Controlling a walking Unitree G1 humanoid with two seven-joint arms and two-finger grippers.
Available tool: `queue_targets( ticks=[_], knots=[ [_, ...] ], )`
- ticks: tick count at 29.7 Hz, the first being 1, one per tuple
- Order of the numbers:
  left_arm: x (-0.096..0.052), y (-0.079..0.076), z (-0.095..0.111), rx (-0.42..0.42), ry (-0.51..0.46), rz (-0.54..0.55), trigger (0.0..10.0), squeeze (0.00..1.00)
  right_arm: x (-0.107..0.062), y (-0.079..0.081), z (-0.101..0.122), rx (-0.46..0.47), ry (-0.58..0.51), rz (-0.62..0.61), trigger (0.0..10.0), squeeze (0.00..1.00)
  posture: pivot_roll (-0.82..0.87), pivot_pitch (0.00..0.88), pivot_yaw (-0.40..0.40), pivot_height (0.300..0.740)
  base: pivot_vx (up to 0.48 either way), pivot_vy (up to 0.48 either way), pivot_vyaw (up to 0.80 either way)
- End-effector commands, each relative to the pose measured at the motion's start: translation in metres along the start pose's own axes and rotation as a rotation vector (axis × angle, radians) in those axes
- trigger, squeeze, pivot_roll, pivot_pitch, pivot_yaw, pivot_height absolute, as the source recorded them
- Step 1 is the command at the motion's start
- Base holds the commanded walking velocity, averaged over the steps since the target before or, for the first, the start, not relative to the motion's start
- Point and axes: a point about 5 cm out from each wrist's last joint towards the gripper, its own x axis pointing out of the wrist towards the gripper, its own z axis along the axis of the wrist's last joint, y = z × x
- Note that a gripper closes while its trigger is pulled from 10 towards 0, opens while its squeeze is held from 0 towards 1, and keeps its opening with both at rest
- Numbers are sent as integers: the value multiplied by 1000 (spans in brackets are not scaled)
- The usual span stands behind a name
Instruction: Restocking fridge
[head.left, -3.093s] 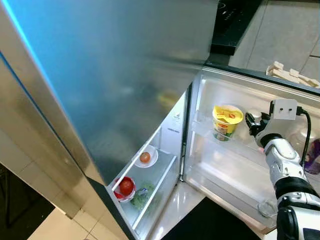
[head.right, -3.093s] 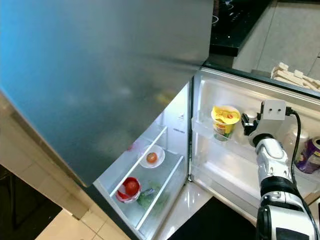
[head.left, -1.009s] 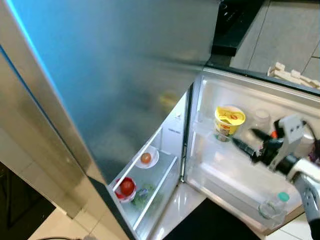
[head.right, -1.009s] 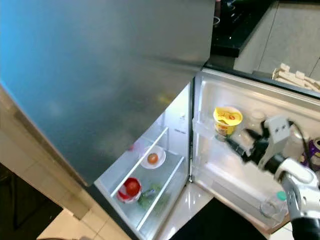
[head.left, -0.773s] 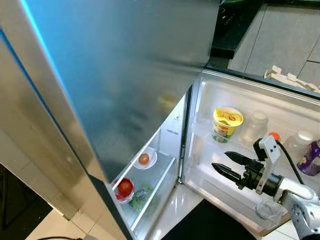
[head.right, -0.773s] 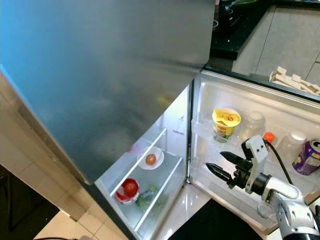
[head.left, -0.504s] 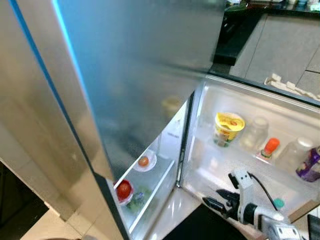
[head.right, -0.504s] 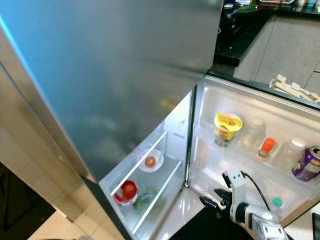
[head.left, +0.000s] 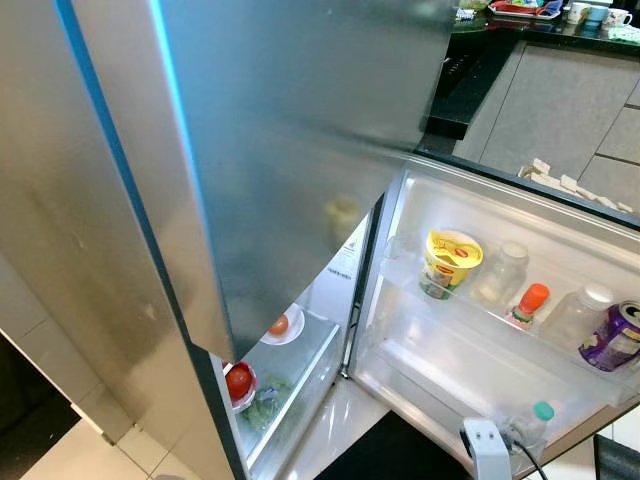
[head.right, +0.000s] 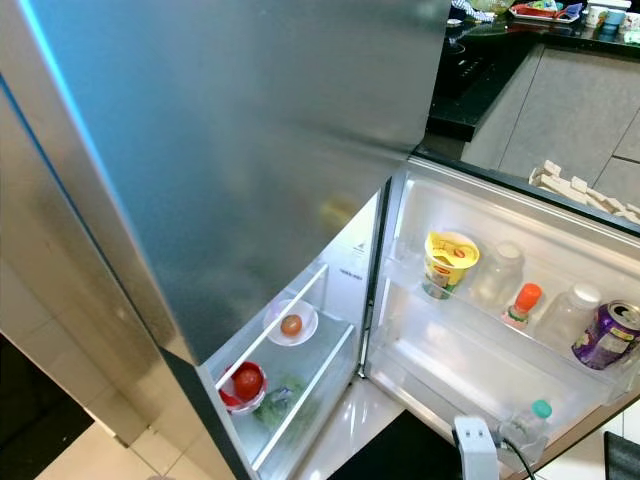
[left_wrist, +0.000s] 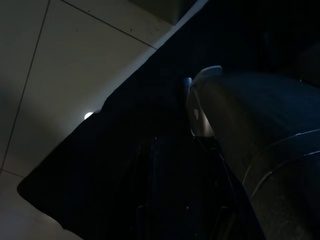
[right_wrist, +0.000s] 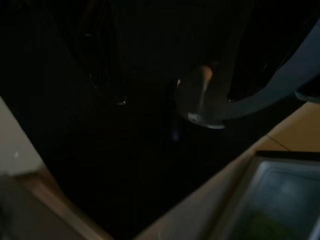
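Observation:
The fridge's lower door stands open. Its upper shelf holds a yellow cup, a clear jar, an orange-capped bottle, a clear bottle and a purple can. A teal-capped bottle stands in the lower door shelf. My right arm's white wrist box pokes up at the bottom edge, below that shelf and apart from the bottles. The right wrist view is very dark, with a pale strip of floor. My left arm hangs idle over a dark mat and floor tiles.
Inside the fridge sit a tomato on a white plate, a tomato in a red bowl and some greens. The big steel upper door overhangs the opening. A black counter and grey cabinets lie behind.
My right arm has drawn back from the door shelf and dropped to the bottom edge. The orange-capped bottle now stands on the shelf by itself. The camera has tilted up.

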Motion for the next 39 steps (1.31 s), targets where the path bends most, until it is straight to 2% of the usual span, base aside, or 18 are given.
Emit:
queue_targets(
  ticks=[1, 4, 6, 10, 17, 22, 39],
  knots=[
    [1, -5, -4, -45, 8, 5, 10000, 0, -1, -4, -7, 56, -6, -62, 10000, 0, 45, 0, -28, 740, 0, 0, 0],
    [1, -5, -3, -54, 6, 10, 10000, 0, -2, -6, -9, 75, -5, -83, 10000, 0, 45, 0, -28, 740, 0, 0, 0],
    [3, -7, 0, -84, -9, 17, 10000, 0, -5, -9, -25, 79, 49, -121, 10000, 0, 48, 0, -43, 740, 0, 0, 0],
    [4, -10, 1, -96, -12, 13, 10000, 0, -7, -10, -37, 60, 96, -126, 10000, 0, 43, 0, -42, 740, 0, 0, 0],
    [4, -11, 1, -92, -6, 11, 10000, 0, -6, -9, -36, 27, 102, -122, 10000, 0, 41, 0, -40, 740, -139, 0, 0],
    [4, -9, 3, -78, -9, 17, 10000, 0, -3, -5, -29, -41, 104, -102, 10000, 0, 56, 0, -32, 740, -259, 0, 0],
    [4, -12, 0, -72, 2, 12, 10000, 0, -4, 2, -39, -75, 138, -76, 10000, 0, 49, 0, -37, 740, -306, 0, 0]
  ],
)
